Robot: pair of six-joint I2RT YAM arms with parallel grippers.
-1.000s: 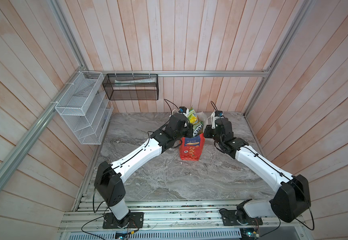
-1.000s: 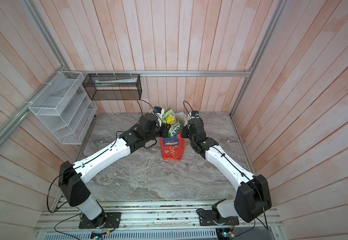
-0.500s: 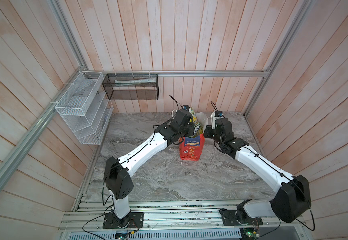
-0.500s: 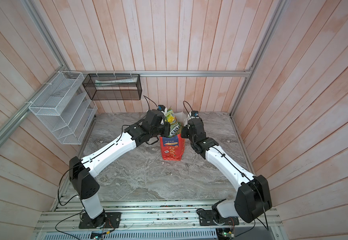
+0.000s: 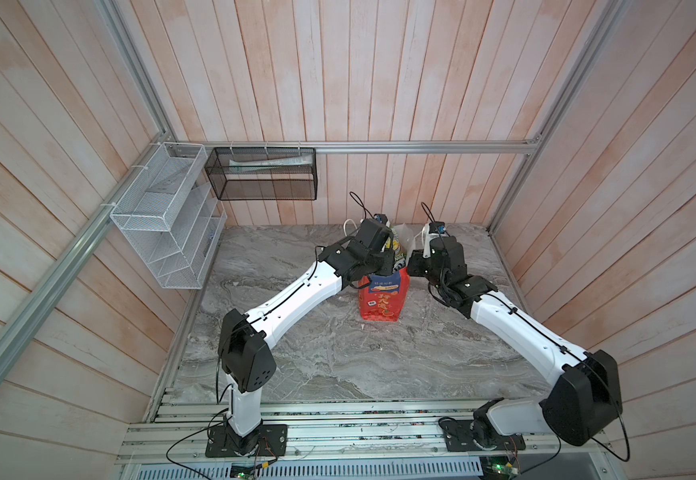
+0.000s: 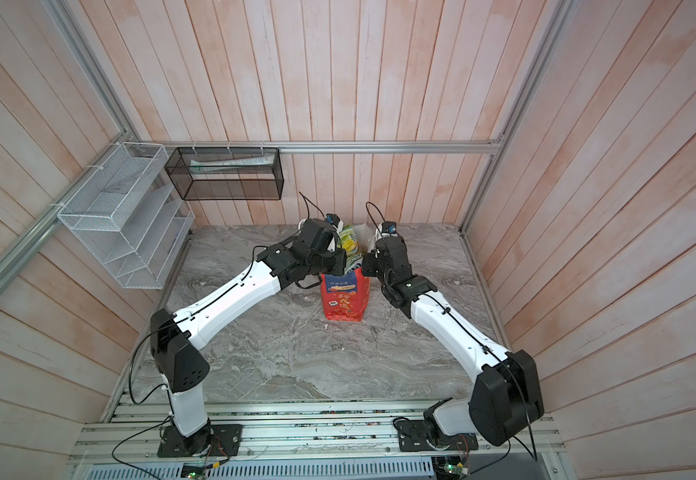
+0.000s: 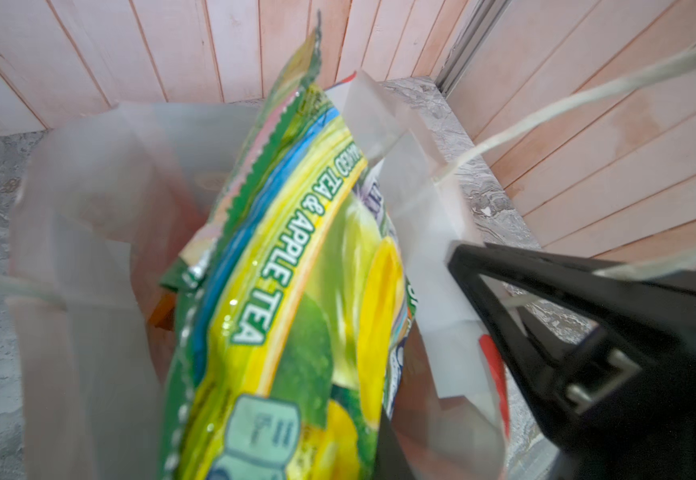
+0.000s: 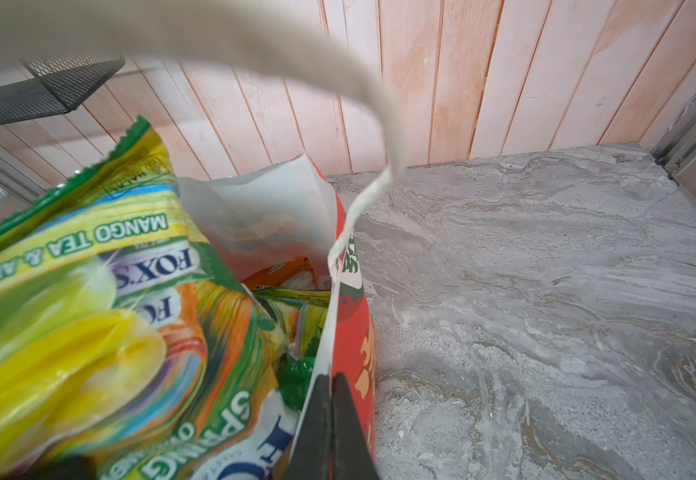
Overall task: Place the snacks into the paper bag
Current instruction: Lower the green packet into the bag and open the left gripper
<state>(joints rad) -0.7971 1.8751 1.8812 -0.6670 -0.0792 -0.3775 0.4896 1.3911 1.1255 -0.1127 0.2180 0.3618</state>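
The grey marble-patterned tabletop (image 5: 296,353) carries nothing loose that shows. The task's things are all gathered at one spot towards its back edge. There the tall red paper bag (image 5: 381,299) with the white inside stands upright between the two arms, its mouth open.

Inside, other glossy packets (image 8: 221,332) lie well below the rim, so the bag still has room. The flat green-yellow glossy FOX'S packet (image 6: 348,241) stands tilted in the mouth, its lower part down among the others and its serrated top well above the rim.

The left gripper (image 6: 334,262) sits at that packet, about level with the rim. Its fingers are mostly hidden, but the packet runs straight out from between them, so I judge it clamped on the packet. The right gripper (image 8: 325,399) is pinched tight on the bag's side wall at the rim, one finger inside and one outside, holding the mouth open.

The main risk is the release: the slick packet could lean on the pile and slide over the rim onto the tabletop. Pressing it deeper has its own danger — thin paper pinned at one point may crease or tear, or the bag may tip. The white cord handle (image 8: 379,104) arches close over the right wrist and could snag on withdrawal.
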